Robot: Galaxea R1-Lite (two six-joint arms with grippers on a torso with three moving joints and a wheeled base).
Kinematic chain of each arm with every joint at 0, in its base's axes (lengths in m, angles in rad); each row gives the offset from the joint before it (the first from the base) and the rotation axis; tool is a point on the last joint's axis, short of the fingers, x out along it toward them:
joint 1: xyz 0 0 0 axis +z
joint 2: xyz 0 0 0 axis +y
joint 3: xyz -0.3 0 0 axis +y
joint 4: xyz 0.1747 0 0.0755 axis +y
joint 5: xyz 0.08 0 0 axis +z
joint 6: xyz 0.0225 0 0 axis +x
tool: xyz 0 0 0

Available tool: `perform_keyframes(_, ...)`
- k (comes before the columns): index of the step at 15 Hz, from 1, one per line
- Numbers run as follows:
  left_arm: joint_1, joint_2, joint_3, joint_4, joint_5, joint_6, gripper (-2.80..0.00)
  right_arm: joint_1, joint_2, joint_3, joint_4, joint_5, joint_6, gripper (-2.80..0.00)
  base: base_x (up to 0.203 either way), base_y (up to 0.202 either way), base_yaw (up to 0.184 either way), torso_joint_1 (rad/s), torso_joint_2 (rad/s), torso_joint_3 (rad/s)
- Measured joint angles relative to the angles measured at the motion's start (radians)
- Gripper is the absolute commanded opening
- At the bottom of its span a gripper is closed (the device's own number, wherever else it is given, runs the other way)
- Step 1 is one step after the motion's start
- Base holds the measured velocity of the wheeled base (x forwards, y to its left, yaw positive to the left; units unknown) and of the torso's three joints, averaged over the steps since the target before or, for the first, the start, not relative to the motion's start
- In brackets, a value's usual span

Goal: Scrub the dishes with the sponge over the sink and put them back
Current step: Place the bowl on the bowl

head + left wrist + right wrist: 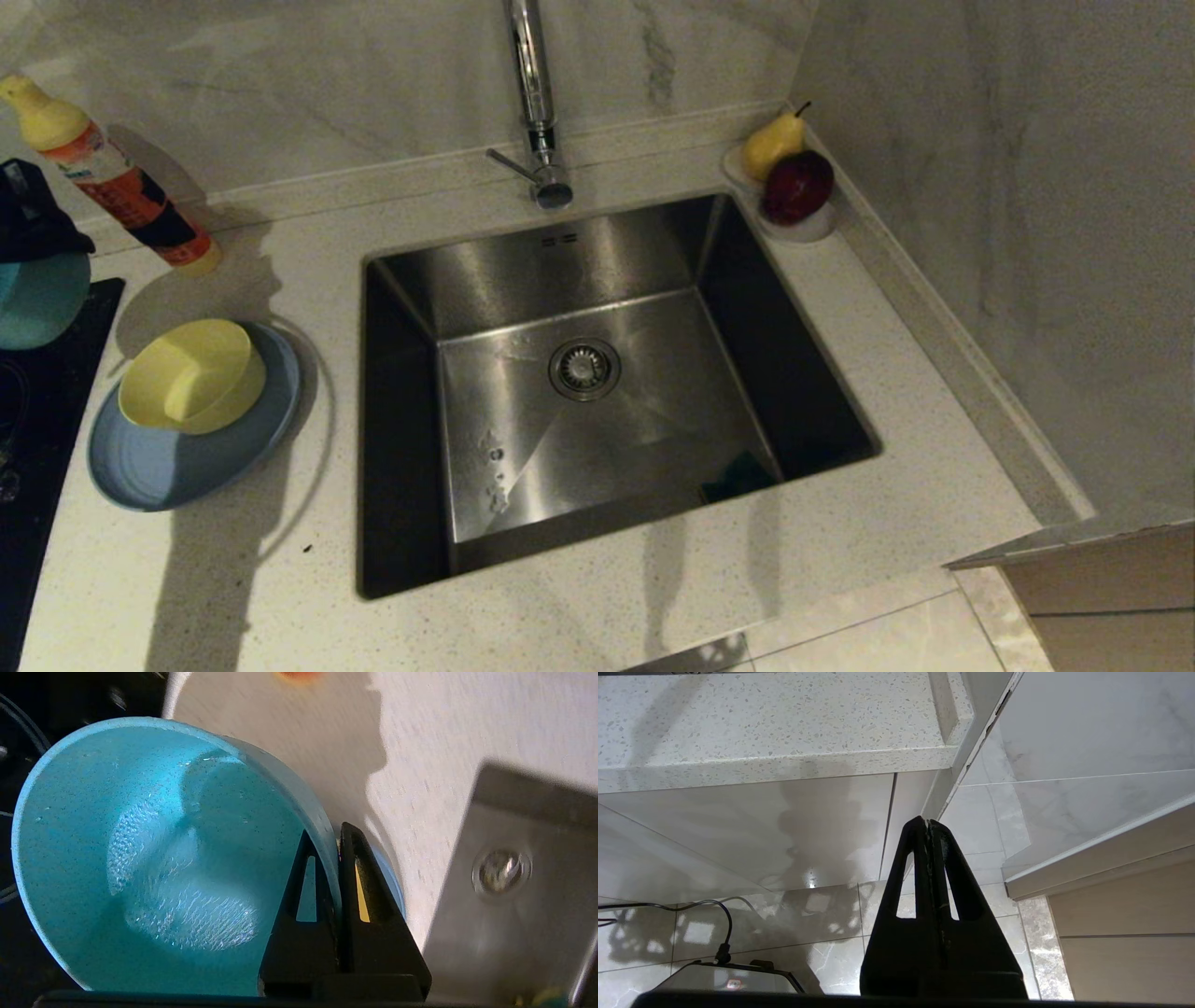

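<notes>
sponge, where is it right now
In the head view the sponge lies green face up on the floor of the sink, in its near right corner, well to the right of the drain strainer.

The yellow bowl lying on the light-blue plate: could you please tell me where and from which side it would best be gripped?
Probably by its thin rim. The yellow bowl stands upright on the light-blue plate, its mouth facing up, so the upper rim edge is exposed. Coming from above, one of the fingers could slip inside and one outside, much as the left gripper pinches the teal bowl.
</notes>
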State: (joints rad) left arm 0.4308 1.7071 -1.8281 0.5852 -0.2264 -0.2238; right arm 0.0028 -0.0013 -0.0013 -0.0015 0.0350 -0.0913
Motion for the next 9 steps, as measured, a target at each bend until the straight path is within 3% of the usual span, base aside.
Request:
perform_keyframes(4, -0.071, -0.033, 0.148, -0.008, 0.013, 0.071, -2.80, 0.000, 0.000, 0.000, 0.000, 0.000, 0.000, -2.80, 0.000, 0.000, 0.000, 0.000, 0.00, 0.000)
perform_keyframes(9, -0.189, -0.033, 0.265, -0.089, 0.077, 0.059, -2.80, 0.000, 0.000, 0.000, 0.000, 0.000, 0.000, -2.80, 0.000, 0.000, 0.000, 0.000, 0.00, 0.000)
